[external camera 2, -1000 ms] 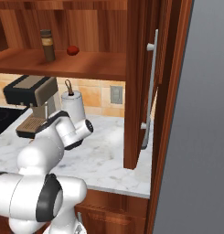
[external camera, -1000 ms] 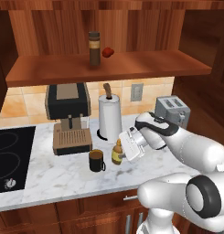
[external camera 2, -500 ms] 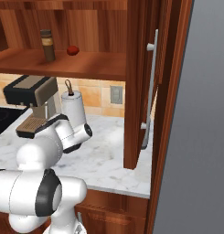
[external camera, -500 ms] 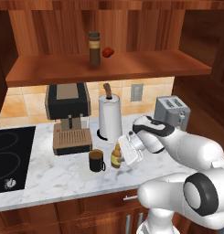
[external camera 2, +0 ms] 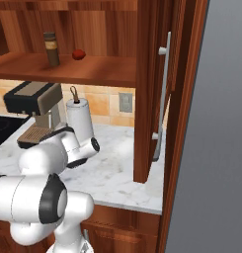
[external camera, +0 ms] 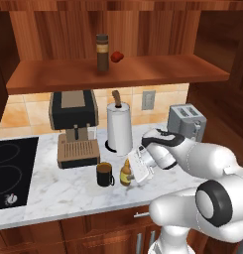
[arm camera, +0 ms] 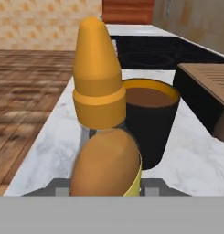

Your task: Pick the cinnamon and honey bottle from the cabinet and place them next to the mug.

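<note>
My gripper (external camera: 130, 174) is shut on the honey bottle (external camera: 125, 173), a small amber bottle with a yellow pointed cap. The bottle is upright, low over the marble counter, just right of the dark mug (external camera: 104, 174). In the hand view the honey bottle (arm camera: 97, 87) fills the foreground, with the mug (arm camera: 150, 119) close behind it. Whether its base touches the counter I cannot tell. The cinnamon (external camera: 102, 52), a tall dark jar with a tan band, stands on the shelf of the open cabinet (external camera: 167, 69); from the right it is the cinnamon (external camera 2: 51, 49) at the shelf's left.
A small red lump (external camera: 116, 56) lies beside the cinnamon. Behind the mug stand a coffee machine (external camera: 73, 126), a paper towel roll (external camera: 119, 130) and a toaster (external camera: 186, 119). A black stove (external camera: 9, 173) lies at the left. The open cabinet door (external camera 2: 157, 99) hangs at the right.
My gripper has sunk a little toward the counter with the honey bottle in it, staying just right of the mug. Nothing else has moved.
</note>
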Available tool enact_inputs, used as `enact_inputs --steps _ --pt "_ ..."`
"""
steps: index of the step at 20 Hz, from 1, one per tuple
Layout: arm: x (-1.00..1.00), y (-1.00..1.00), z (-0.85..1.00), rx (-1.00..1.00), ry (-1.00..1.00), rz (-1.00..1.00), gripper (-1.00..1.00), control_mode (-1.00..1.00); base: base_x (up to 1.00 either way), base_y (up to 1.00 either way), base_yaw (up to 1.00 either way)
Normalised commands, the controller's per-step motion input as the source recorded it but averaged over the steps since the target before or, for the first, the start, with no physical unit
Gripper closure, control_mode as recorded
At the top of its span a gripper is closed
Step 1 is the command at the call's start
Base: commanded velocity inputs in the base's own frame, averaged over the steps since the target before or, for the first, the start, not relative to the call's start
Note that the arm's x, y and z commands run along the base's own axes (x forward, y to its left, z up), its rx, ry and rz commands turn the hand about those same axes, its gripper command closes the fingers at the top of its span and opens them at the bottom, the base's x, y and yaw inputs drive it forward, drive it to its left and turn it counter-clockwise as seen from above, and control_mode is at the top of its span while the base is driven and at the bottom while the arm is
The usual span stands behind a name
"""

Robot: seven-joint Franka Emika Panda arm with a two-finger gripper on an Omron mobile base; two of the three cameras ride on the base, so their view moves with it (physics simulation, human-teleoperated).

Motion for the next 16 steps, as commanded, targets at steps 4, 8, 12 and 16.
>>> enact_inputs --steps 4,8,12,16 --pt "0.03 0.00 -0.07 0.00 0.00 0.00 1.00 -1.00 0.00 0.00 0.00" --pt "0.20 0.00 0.00 -0.02 0.00 0.00 1.00 -1.00 0.00 0.00 0.00" --pt "0.20 0.00 0.00 -0.02 0.00 0.00 1.00 -1.00 0.00 0.00 0.00" --pt "0.17 0.00 -0.03 -0.04 -0.03 0.00 1.00 -1.00 0.00 0.00 0.00"
